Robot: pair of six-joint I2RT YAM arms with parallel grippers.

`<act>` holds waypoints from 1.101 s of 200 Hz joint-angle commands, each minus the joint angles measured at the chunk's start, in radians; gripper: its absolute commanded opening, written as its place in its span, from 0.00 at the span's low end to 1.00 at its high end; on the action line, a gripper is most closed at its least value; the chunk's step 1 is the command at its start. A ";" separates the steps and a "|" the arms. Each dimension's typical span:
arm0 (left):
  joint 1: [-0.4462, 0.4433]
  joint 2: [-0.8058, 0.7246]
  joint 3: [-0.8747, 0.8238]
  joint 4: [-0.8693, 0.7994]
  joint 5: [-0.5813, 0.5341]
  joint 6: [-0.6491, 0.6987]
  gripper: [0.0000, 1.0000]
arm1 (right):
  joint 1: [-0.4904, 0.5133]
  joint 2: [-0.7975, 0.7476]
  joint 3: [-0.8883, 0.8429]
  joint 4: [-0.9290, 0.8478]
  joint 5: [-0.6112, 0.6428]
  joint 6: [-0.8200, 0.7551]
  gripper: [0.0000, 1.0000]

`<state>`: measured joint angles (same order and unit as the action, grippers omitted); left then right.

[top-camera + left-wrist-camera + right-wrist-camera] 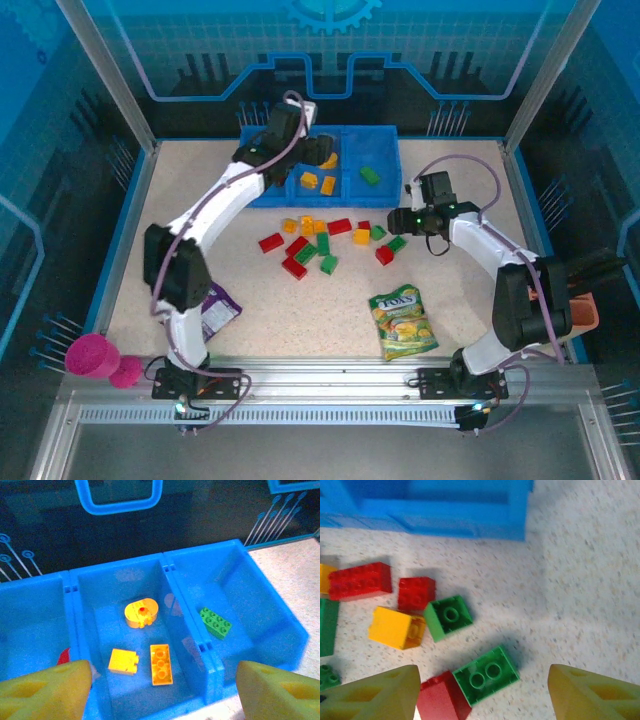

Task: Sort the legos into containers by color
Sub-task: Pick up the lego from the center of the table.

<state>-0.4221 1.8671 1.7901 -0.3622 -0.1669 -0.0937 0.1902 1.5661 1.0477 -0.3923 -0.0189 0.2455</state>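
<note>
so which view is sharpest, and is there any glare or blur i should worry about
Top external: even light, a blue cast, soft shadows beside the legos. Left wrist: sharp tray with pale glare patches on its dividers; the left pincer's fingers blur. Right wrist: slightly soft, right pincer's fingers blurred.

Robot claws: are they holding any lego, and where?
No, nothing is held. The left gripper hangs open over the blue tray; the right gripper hangs open over loose legos.

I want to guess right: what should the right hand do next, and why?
Probably lower the right hand onto the green brick and close. It hangs open with that brick lying loose right under it, and the tray is close by.
</note>
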 commanded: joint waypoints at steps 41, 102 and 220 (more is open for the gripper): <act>0.003 -0.290 -0.198 -0.092 -0.036 0.124 0.78 | -0.020 0.088 -0.020 -0.068 0.109 0.296 0.72; 0.046 -0.498 -0.352 -0.168 -0.018 0.249 0.83 | 0.009 0.109 -0.014 -0.065 0.110 0.591 0.71; 0.086 -0.641 -0.508 -0.166 -0.019 0.333 0.88 | 0.081 0.280 0.119 -0.144 0.158 0.732 0.69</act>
<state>-0.3531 1.2713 1.3197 -0.5522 -0.1963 0.2173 0.2474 1.8038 1.1313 -0.4900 0.1131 0.9470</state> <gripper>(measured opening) 0.877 0.698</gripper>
